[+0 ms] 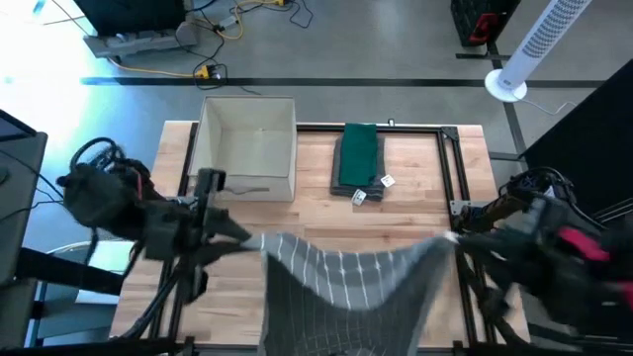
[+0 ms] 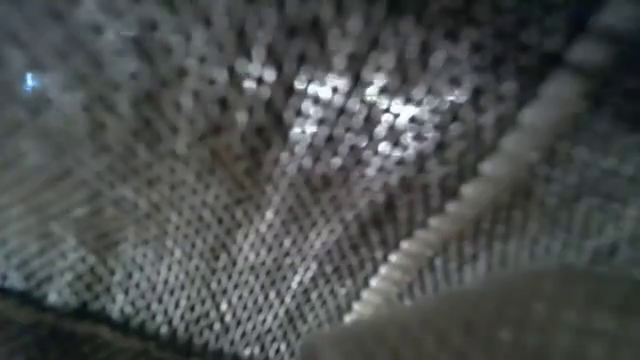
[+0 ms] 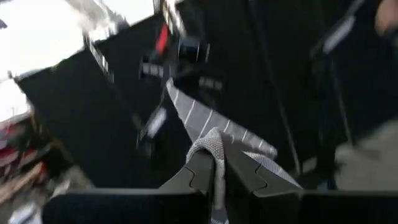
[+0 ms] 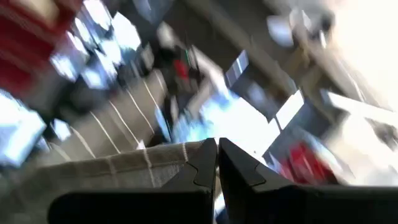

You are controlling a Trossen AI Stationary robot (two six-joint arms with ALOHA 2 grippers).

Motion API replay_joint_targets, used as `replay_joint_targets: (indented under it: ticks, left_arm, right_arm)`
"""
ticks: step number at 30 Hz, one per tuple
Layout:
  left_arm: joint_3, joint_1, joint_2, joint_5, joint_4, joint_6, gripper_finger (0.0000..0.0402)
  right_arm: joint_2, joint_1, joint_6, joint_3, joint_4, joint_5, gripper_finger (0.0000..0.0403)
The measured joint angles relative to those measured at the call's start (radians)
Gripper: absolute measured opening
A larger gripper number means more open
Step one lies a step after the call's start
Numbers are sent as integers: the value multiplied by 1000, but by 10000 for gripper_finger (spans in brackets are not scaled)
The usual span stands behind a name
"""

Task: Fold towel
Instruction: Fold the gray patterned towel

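From above, a grey towel with thin white stripes [image 1: 341,282] hangs stretched over the near edge of the light wooden table [image 1: 415,213], lifted by two corners. The left gripper [image 1: 255,240] pinches one corner, the right gripper [image 1: 450,237] the other. A folded dark green cloth [image 1: 358,158] and an open white box [image 1: 247,146] sit by the far edge.

The low view is filled by the towel's weave.

In the left wrist view, the fingers [image 3: 245,171] are clamped on a bunched corner.

In the right wrist view, the fingers [image 4: 202,165] are closed tight on the towel's edge.

Robotics lab: concrete floor [image 1: 396,49], loose cables [image 1: 213,25], power strip [image 1: 124,44], tower fan [image 1: 539,44], framed wooden table [image 1: 415,198].
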Motion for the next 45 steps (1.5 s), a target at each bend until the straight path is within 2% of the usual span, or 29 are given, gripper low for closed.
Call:
replay_joint_targets:
  ticks: [5, 11, 16, 18, 21, 27, 32, 38, 45]
  left_arm:
    - [0, 82, -31, -41, -251, -59, 10]
    - [0, 213, -48, 7, -434, -63, 10]
    - [0, 341, -58, 47, -641, -105, 8]
    - [-1, 379, -57, 54, -686, -85, 5]
    - [-1, 448, -57, 112, -704, -40, 2]
    - [-4, 587, -57, 268, -700, -10, 2]
    - [-66, 642, -64, 368, -727, -48, 1]
    - [-260, 650, -124, 399, -796, -159, 1]
    - [-597, 649, -297, 452, -808, -287, 1]
  right_arm:
    - [-18, -88, 445, 0, -442, 65, 0]
    - [-22, -174, 1020, 0, -949, 88, 0]
    - [-21, -252, 1600, 0, -1430, 14, 0]
    - [-10, -281, 1747, -4, -1522, -18, 0]
    - [-14, -322, 1674, -52, -1464, -69, 0]
    - [-19, -403, 1743, -105, -1518, -168, 0]
    - [-22, -434, 1753, -163, -1517, -237, 0]
    - [-24, -488, 1788, -261, -1515, -326, 0]
    - [-24, -568, 1809, -444, -1520, -493, 0]
